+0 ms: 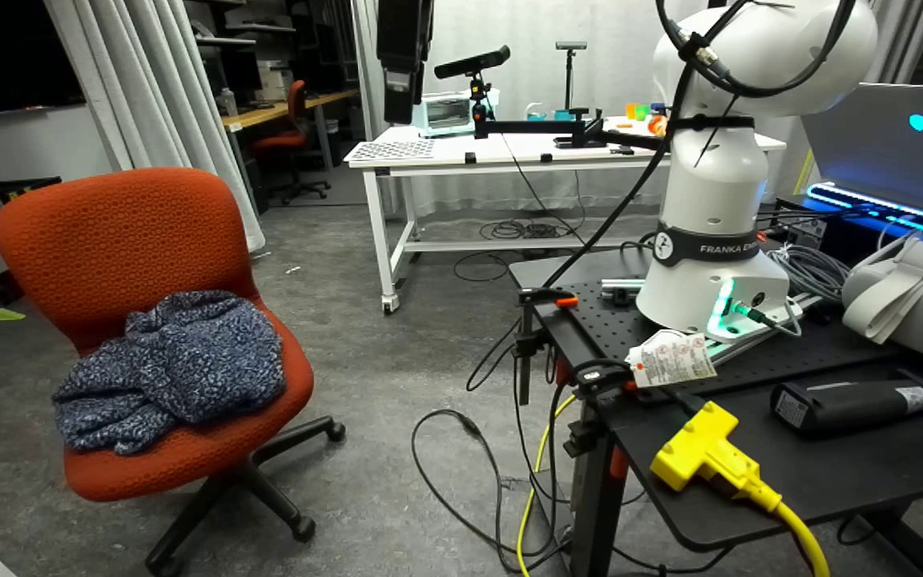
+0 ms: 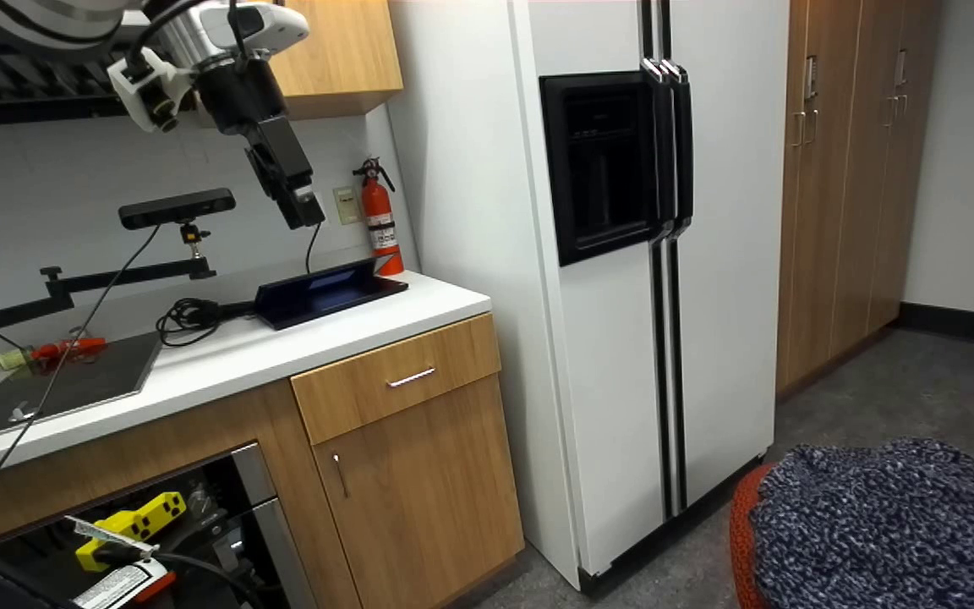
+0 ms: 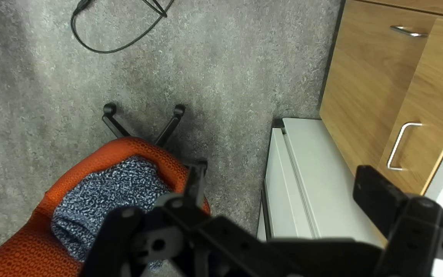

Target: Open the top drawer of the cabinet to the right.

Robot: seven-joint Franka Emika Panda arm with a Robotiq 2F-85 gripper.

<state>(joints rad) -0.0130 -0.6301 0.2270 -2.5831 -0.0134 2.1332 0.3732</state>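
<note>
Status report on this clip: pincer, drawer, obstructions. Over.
Pincer open, holding nothing. Drawer shut. Fridge beside it, apparently not in the way.

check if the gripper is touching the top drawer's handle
Apart. In an exterior view, white countertop shows plainly in the gap between the gripper and the top drawer's handle.
</note>
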